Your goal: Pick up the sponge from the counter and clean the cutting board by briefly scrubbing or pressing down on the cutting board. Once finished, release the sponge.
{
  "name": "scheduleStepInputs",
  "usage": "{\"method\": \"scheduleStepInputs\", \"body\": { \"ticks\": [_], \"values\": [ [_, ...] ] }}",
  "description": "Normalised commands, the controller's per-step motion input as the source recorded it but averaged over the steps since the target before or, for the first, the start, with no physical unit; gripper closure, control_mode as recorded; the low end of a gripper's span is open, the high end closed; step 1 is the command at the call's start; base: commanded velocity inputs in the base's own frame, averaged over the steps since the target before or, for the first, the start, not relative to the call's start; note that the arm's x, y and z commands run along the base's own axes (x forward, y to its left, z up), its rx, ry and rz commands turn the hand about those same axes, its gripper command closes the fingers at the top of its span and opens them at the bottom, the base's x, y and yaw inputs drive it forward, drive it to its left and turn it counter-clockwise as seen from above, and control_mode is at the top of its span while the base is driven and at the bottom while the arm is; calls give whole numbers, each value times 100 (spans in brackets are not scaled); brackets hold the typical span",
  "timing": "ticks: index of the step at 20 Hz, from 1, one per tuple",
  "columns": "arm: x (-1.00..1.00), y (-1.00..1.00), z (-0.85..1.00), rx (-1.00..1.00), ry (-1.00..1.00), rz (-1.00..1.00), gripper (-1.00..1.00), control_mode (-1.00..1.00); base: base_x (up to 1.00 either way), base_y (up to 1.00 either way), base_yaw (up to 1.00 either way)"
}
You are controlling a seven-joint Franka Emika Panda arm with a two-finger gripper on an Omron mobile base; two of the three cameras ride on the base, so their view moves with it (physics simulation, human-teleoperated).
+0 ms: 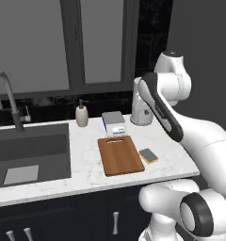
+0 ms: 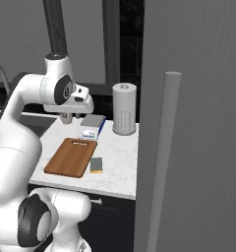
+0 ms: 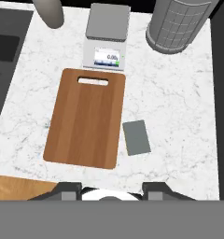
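Gripper: the gripper [image 3: 112,186] sits at the bottom edge of the hand view, its two dark fingertips set wide apart with nothing between them, raised above the counter and touching nothing.
Counter: the white marble counter [image 3: 179,102] spreads across the middle of the hand view, and runs over dark cabinets in the lower half of the left base view [image 1: 86,172].
Sponge: the sponge [image 3: 136,137] lies flat on the counter, right of centre in the hand view, grey-blue top up, just beside the long right edge of the board and apart from it. In the left base view [image 1: 148,156] its yellow underside shows along the near edge; in the right base view [image 2: 96,165] it lies at lower centre.
Cutting board: the brown cutting board [image 3: 86,121] lies flat at centre left of the hand view, its slot handle at the far short end, nothing on it. It is at centre in the left base view [image 1: 120,156].
Scale: a kitchen scale [image 3: 107,42] with a grey platform and a lit readout stands just beyond the handle end, at upper centre.
Canister: a tall grey ribbed cylinder [image 2: 124,108] stands upright at the back of the counter.
Soap bottle: a pump bottle [image 1: 82,114] stands upper left of the board.
Sink: a dark sink [image 1: 30,150] with a curved tap [image 1: 6,96] fills the left of the left base view.
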Motion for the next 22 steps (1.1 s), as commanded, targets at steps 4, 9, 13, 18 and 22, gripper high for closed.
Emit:
{"method": "scheduleStepInputs", "body": {
  "ticks": [4,9,13,18,22],
  "values": [
    [-23,0,0,0,0,0,-100,-100,0,0,0],
    [-55,0,-2,0,-2,0,-100,-100,0,0,0],
    [-47,0,-11,0,0,0,-100,-100,0,0,0],
    [-26,0,-24,0,0,0,-100,-100,0,0,0],
    [0,0,-32,0,0,0,-100,-100,0,0,0]
  ]
}}
